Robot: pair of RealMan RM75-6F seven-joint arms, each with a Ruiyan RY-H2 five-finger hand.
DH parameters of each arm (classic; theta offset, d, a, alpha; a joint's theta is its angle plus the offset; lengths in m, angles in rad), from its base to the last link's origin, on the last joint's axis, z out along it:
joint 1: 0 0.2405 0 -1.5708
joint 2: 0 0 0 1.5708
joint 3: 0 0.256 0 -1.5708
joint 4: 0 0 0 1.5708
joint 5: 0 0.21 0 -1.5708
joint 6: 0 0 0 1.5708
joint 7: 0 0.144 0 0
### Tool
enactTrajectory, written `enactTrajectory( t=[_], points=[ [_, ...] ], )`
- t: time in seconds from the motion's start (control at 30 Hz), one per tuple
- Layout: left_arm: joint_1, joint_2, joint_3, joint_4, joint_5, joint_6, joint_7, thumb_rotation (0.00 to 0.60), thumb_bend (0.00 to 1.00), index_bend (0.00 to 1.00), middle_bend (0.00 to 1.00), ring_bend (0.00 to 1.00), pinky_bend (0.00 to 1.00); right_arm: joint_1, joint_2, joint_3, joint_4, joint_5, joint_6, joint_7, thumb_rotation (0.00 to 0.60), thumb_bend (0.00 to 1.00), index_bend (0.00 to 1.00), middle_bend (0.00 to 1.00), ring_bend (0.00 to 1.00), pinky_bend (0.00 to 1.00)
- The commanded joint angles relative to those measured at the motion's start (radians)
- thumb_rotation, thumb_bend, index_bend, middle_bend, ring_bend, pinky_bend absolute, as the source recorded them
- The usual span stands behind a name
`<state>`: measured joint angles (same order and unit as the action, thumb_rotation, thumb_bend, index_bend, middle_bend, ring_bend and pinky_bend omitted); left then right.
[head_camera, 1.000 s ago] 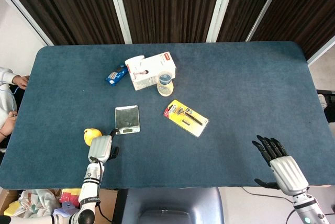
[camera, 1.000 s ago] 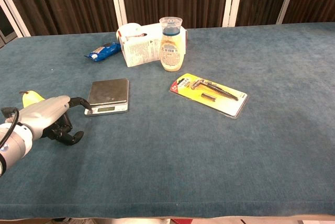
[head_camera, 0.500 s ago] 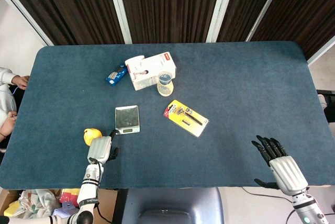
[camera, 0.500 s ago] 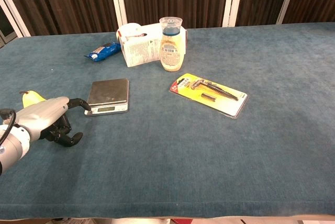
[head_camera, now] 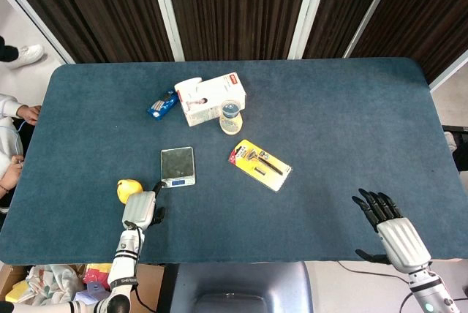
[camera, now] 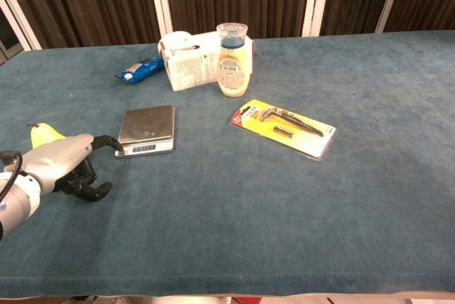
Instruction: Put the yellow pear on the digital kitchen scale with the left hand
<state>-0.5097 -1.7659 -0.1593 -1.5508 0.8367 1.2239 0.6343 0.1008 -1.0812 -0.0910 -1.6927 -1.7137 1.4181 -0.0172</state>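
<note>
The yellow pear [head_camera: 128, 189] [camera: 44, 133] lies on the blue table near the front left, untouched. My left hand [head_camera: 140, 209] [camera: 62, 162] rests just right of it and slightly nearer, holding nothing; one finger reaches toward the scale and the others curl under the palm. The silver digital kitchen scale [head_camera: 178, 166] [camera: 146, 128] sits just beyond and right of that hand, with nothing on its plate. My right hand [head_camera: 387, 225] hovers at the table's front right edge with its fingers spread; it shows only in the head view.
A white carton [head_camera: 212, 98] [camera: 190, 66], a lidded jar [head_camera: 231, 117] [camera: 233, 59] and a blue packet [head_camera: 161, 104] [camera: 139, 70] stand at the back. A yellow blister pack [head_camera: 260, 164] [camera: 284, 128] lies right of the scale.
My left hand has slid slightly back toward the table's near left edge. The pear, the scale and my right hand have not moved.
</note>
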Motion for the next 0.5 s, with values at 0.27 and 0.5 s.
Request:
enactTrajectory(
  t=[0.27,0.5],
  points=[
    [-0.011,-0.006,0.008,0.012,-0.019,-0.014,0.025,0.6,0.42,0.27,1.0,1.0,1.0,-0.001,0.002,0.001,0.001,-0.002,0.005,0.006,0.6,0.16,0.0,0.0,0.0,0.0],
    [-0.008,-0.012,0.009,0.004,0.038,0.025,0.006,0.6,0.42,0.25,1.0,1.0,1.0,-0.001,0.004,0.001,0.001,-0.003,0.008,0.014,0.6,0.16,0.0,0.0,0.0,0.0]
  ],
)
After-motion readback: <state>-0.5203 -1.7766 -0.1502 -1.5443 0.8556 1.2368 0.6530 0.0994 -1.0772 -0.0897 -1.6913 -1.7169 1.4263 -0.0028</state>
